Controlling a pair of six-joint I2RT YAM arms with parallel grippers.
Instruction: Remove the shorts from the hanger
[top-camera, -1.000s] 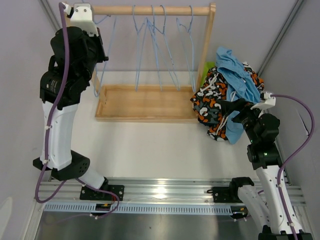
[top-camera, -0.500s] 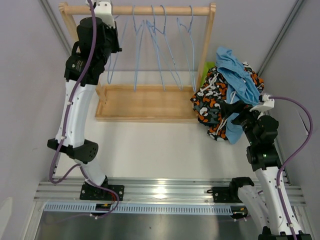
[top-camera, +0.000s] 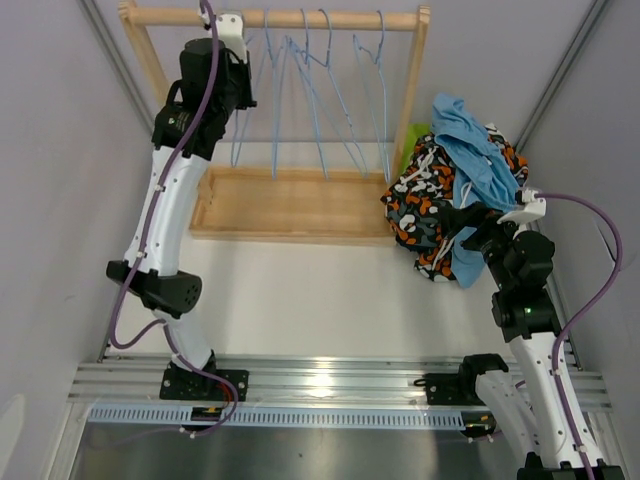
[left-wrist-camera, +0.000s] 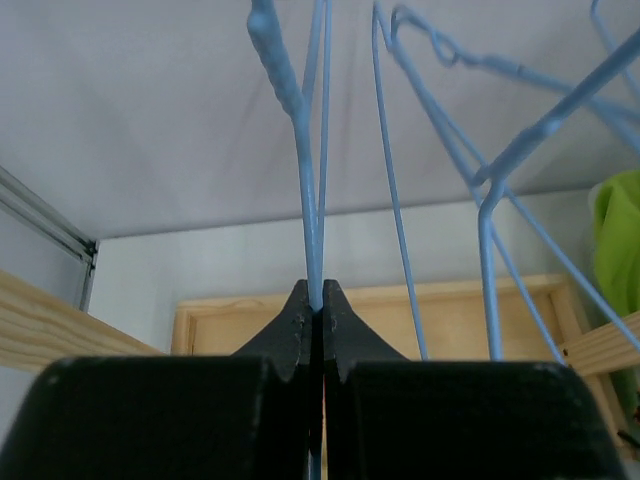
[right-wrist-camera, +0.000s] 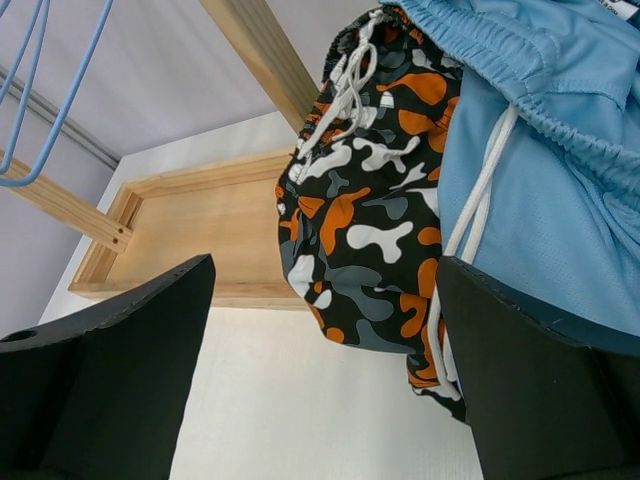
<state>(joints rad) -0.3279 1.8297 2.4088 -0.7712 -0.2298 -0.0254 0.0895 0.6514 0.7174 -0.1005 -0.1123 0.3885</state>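
The shorts lie in a pile on the table at the right: a light blue pair (top-camera: 470, 140) on top, a camouflage pair (top-camera: 418, 200) below, a lime green bit (top-camera: 413, 138) behind. Navy and yellow pairs are hidden. My left gripper (top-camera: 238, 72) is high at the rack, shut on the wire of a bare blue hanger (left-wrist-camera: 305, 150); its jaws (left-wrist-camera: 315, 300) pinch the wire. My right gripper (top-camera: 458, 216) is open and empty beside the pile, with the camouflage shorts (right-wrist-camera: 370, 230) and light blue shorts (right-wrist-camera: 545, 190) just ahead of its fingers (right-wrist-camera: 120, 340).
Several bare blue wire hangers (top-camera: 325, 90) hang from the wooden rail (top-camera: 300, 18). The rack's wooden base tray (top-camera: 290, 205) sits below, its right post (top-camera: 412, 95) next to the pile. Grey walls stand on both sides.
My left arm has swung right along the rail, carrying the gripped hanger from the rack's left end toward the other hangers. The right arm has barely moved.
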